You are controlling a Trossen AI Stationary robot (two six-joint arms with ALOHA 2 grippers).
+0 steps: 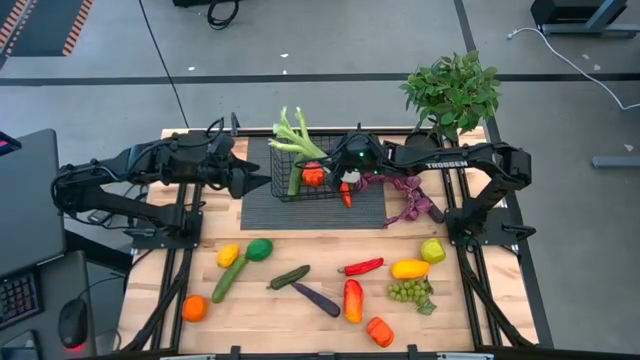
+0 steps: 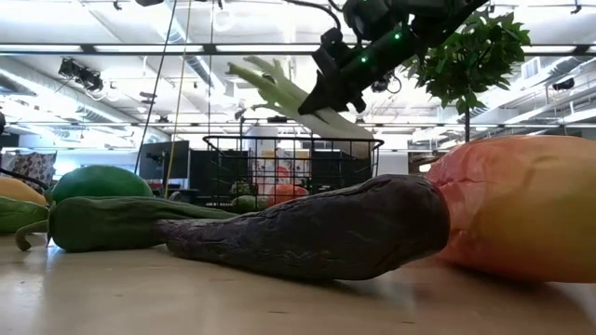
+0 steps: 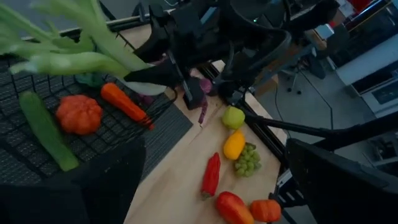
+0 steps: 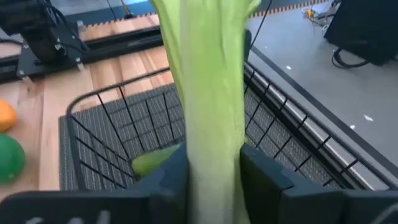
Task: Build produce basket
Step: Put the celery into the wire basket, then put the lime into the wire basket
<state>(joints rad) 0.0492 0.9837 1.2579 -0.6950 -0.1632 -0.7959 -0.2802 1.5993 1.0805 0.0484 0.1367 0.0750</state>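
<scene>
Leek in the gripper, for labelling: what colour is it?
Pale green leek, clearest in the right wrist view.

- You see the black wire-mesh basket [image 1: 282,186] standing upright on a dark mat at the table's back; a green cucumber [image 3: 45,129], an orange pepper [image 3: 78,114] and a carrot [image 3: 123,104] lie inside.
- The leek [image 1: 297,140] leans tilted across the basket, leaves fanned over the far rim, white stem between the right gripper's [image 1: 343,172] fingers.
- The remaining produce [image 1: 352,299] lies scattered along the table's front: peppers, green grapes [image 1: 409,291], lemon, orange, eggplant.
</scene>
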